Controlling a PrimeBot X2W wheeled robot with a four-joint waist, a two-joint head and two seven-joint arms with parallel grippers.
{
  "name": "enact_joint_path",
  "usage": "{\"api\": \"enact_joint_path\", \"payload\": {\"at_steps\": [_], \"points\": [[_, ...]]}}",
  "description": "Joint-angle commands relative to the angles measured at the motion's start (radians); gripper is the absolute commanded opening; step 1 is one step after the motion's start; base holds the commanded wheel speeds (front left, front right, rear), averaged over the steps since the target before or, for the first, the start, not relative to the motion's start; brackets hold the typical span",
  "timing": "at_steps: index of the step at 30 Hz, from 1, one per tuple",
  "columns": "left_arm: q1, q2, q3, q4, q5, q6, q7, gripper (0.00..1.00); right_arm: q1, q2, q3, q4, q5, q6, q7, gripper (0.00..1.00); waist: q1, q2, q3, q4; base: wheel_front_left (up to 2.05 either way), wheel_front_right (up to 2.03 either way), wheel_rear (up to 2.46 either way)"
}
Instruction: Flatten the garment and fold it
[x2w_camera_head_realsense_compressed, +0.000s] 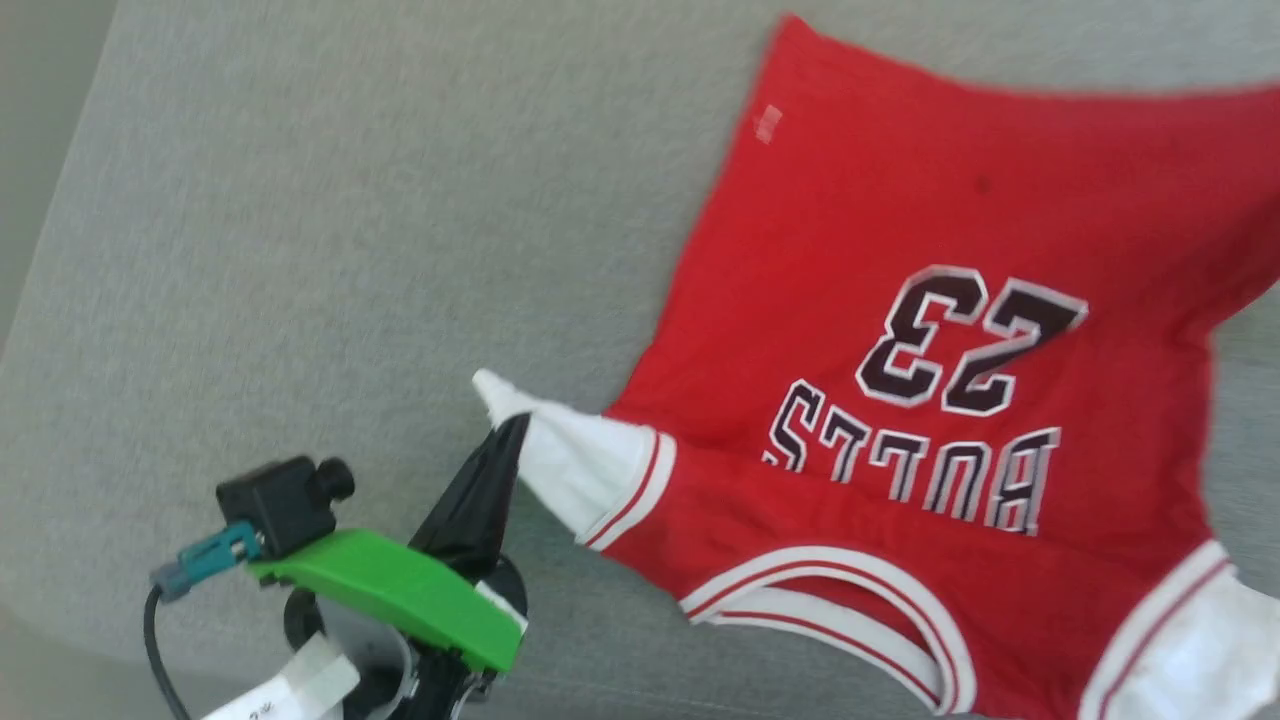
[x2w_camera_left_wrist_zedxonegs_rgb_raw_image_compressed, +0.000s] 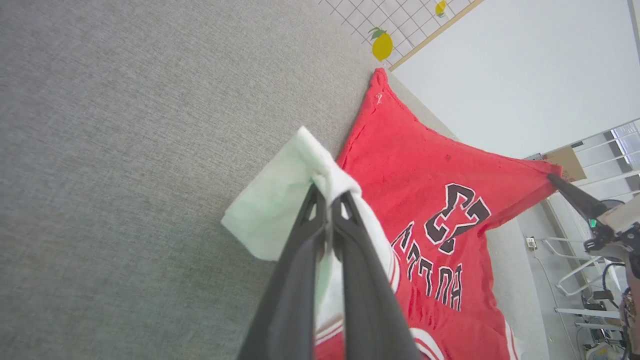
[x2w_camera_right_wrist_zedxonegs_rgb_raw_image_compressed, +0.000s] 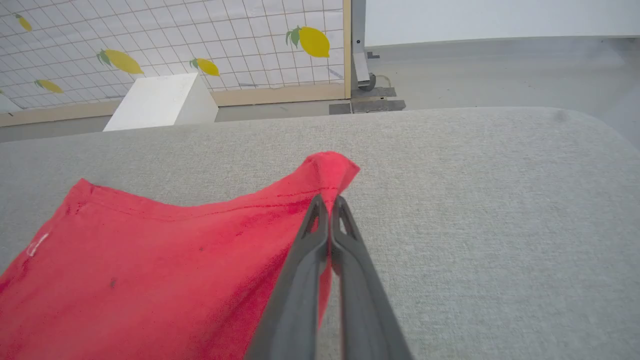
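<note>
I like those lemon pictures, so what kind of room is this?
Probably a robot test lab, not a home: a grey padded table holding a jersey, a lemon-print screen standing as a partition, and metal racks beyond.

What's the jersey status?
Left gripper jaws shut on white sleeve; right gripper jaws shut on hem corner. Jersey spread, print up, unfolded. No obstacle seen.

Garment print, upside down: "BULLS" w/ no. "23".

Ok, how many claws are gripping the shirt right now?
2. The left claw pinches a white sleeve; the right claw pinches a red hem corner of the shirt.
</note>
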Motion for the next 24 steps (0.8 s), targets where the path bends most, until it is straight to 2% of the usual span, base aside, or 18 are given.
{"api": "enact_joint_path", "payload": {"at_steps": [1,9,15,18,24], "points": [[0.016,0.005,0.008,-0.004,-0.007,0.006,-0.005,0.00,0.050,0.014,-0.017,-0.033,0.017,-0.002,0.000,0.00,0.0000,0.0000,-0.105,-0.092,0.00,0.00,0.00],[0.086,0.021,0.030,-0.036,-0.019,0.028,-0.005,0.00,0.381,0.124,-0.150,-0.274,0.090,-0.002,0.046,0.00,0.0000,0.0000,-0.160,-0.155,0.00,0.00,0.00],[0.119,0.031,0.038,-0.055,-0.024,0.036,-0.002,0.00,0.601,0.220,-0.261,-0.401,0.155,-0.002,0.069,0.00,0.0000,0.0000,-0.169,-0.169,0.00,0.00,0.00],[0.132,0.035,0.042,-0.062,-0.025,0.042,-0.001,0.00,0.688,0.233,-0.270,-0.391,0.178,-0.002,0.059,0.00,0.0000,0.0000,-0.172,-0.176,0.00,0.00,0.00],[0.139,0.042,0.035,-0.061,-0.018,0.052,0.009,0.00,0.753,0.235,-0.158,-0.243,0.139,-0.002,-0.045,0.00,0.0000,0.0000,-0.187,-0.185,0.00,0.00,0.00]]}}
